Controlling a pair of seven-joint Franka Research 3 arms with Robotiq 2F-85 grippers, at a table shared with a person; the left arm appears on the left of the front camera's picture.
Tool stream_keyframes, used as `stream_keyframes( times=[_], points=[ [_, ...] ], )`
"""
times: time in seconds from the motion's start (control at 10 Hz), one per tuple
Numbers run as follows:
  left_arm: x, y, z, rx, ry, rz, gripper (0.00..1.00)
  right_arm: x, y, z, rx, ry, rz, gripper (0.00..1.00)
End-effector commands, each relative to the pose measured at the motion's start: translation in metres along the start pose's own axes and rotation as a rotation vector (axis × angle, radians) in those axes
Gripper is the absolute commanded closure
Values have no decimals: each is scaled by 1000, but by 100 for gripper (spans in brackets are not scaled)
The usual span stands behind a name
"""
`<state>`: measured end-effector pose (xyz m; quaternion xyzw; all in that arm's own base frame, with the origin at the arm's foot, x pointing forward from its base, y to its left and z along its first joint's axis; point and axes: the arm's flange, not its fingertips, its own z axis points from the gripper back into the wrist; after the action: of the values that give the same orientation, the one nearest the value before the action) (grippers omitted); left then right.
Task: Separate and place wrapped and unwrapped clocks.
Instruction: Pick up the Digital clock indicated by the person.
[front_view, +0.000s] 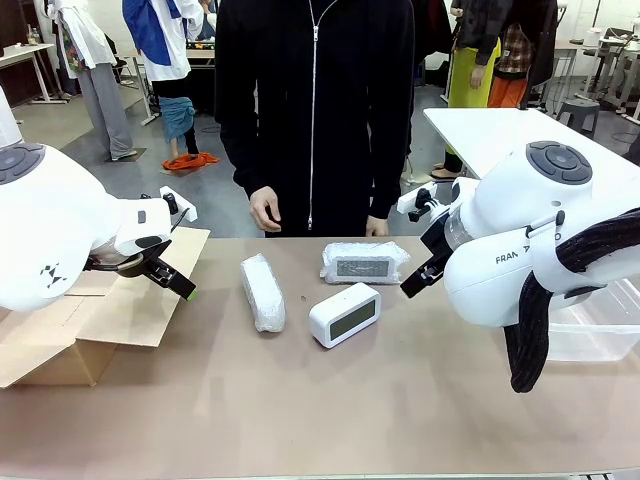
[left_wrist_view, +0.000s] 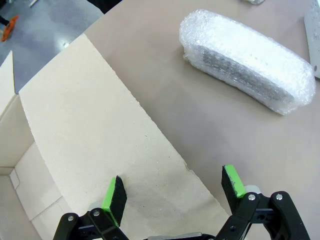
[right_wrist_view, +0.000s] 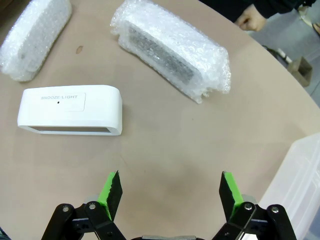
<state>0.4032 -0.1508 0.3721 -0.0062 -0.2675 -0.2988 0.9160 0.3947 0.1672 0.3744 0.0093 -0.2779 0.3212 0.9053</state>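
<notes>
Three clocks lie mid-table. One bubble-wrapped clock (front_view: 262, 292) lies lengthwise on the left, and a second wrapped clock (front_view: 364, 262) lies crosswise farther back. The bare white clock (front_view: 344, 314) stands in front between them. My left gripper (front_view: 178, 283) hovers open over the cardboard flap, left of the wrapped clock (left_wrist_view: 247, 60). In the left wrist view the gripper (left_wrist_view: 175, 187) holds nothing. My right gripper (front_view: 415, 280) hangs open to the right of the clocks. In the right wrist view this gripper (right_wrist_view: 170, 190) is empty above bare table, short of the white clock (right_wrist_view: 70, 110) and a wrapped clock (right_wrist_view: 172, 55).
An open cardboard box (front_view: 100, 310) sits at the left edge with a flap (left_wrist_view: 90, 130) sticking out above the table. A clear plastic bin (front_view: 600, 325) stands at the right. A person in black stands at the far side, hands (front_view: 265, 210) hanging near the table edge.
</notes>
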Motion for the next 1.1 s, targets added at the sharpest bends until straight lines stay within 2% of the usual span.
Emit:
stream_keyframes(
  times=[0.0, 1.0],
  points=[
    [0, 1, 0, -1, 0, 2, 0, 0, 0, 0, 0, 0, -1, 0],
    [0, 1, 0, -1, 0, 2, 0, 0, 0, 0, 0, 0, -1, 0]
  ],
)
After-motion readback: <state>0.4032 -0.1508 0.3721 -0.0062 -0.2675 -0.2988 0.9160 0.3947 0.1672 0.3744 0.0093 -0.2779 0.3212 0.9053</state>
